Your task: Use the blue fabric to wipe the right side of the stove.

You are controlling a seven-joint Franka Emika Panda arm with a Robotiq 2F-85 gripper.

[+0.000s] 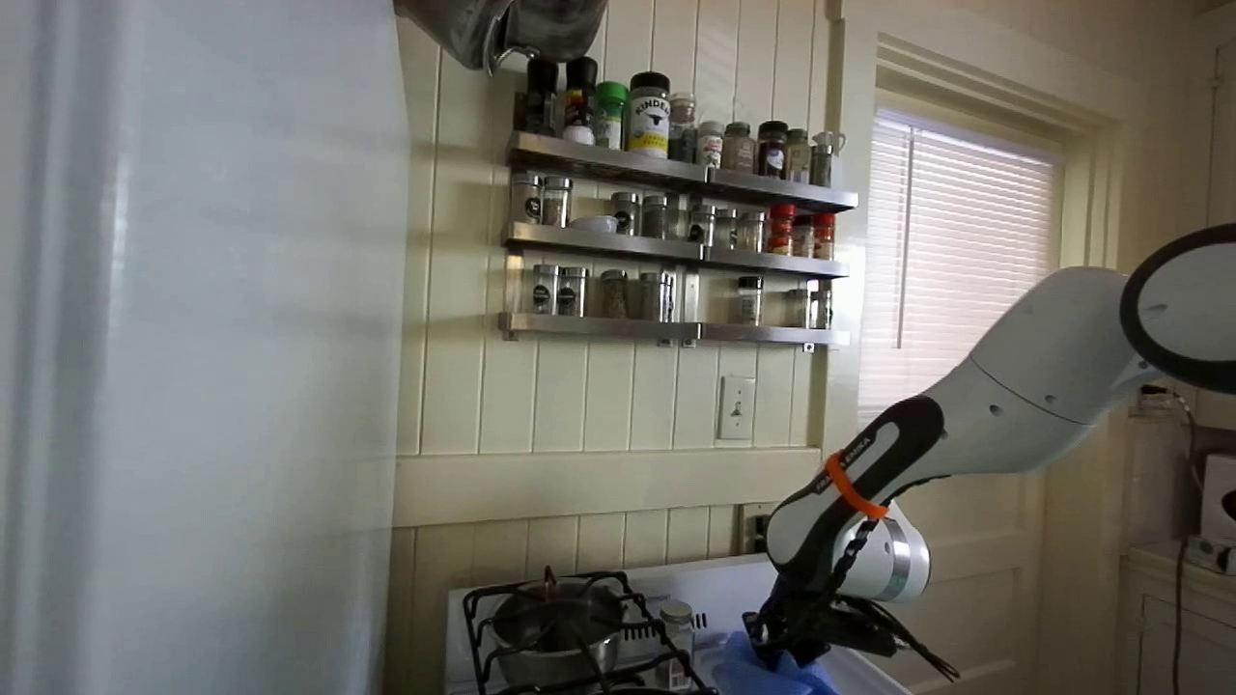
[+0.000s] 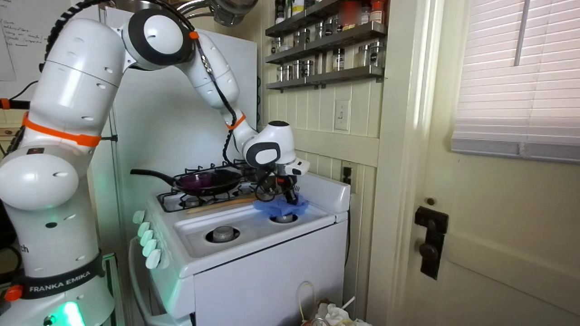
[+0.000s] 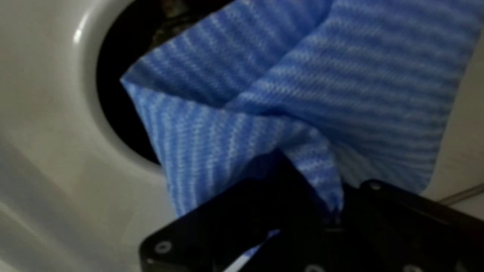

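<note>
The blue fabric lies bunched on the right side of the white stove, towards the back, partly over the rear burner. In an exterior view its folds show under my gripper, beside the stove's raised back edge. In the wrist view the fabric is striped in blue tones, folded, and partly covers a dark round burner opening. My gripper is shut on a pinched fold of it. The fingertips are dark and partly hidden by the cloth. The gripper points down, close to the stove top.
A black frying pan sits on the grates at the stove's left, beside a wooden utensil. A bare front burner stands nearer. A pot and a jar stand by the back edge. Spice shelves hang above.
</note>
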